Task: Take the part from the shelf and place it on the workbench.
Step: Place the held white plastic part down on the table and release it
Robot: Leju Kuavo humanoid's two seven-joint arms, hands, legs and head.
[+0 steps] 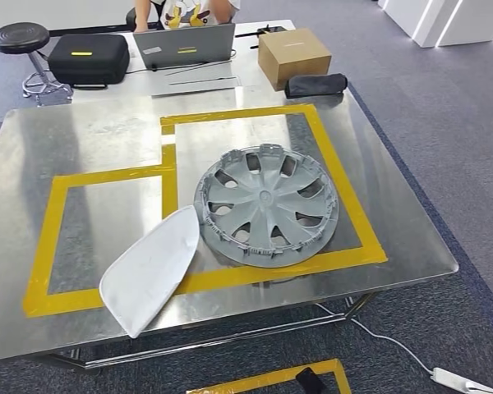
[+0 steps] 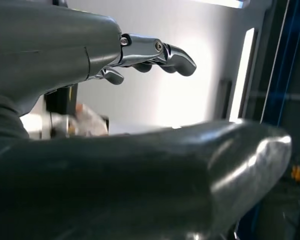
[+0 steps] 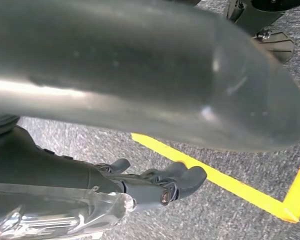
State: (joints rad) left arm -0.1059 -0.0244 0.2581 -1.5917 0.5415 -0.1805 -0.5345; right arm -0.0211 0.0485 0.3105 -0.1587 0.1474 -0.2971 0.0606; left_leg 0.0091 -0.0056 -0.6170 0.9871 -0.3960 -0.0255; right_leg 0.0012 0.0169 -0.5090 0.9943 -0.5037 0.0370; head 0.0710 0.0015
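Head view: laptop [image 1: 185, 45] behind workbench [image 1: 95, 139]

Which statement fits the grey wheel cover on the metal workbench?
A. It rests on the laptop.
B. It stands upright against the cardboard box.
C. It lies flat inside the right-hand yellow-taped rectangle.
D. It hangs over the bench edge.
C: the wheel cover lies flat within the right-hand yellow tape outline on the workbench.

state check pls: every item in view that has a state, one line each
Hubcap: flat on the workbench, inside the right taped box.
White part: flat on the workbench, lying across the yellow tape, tip touching the hubcap.
Laptop: open.
Cardboard box: closed.
Black case: closed.
Left hand: holds nothing, fingers apart.
Right hand: holds nothing, fingers apart.
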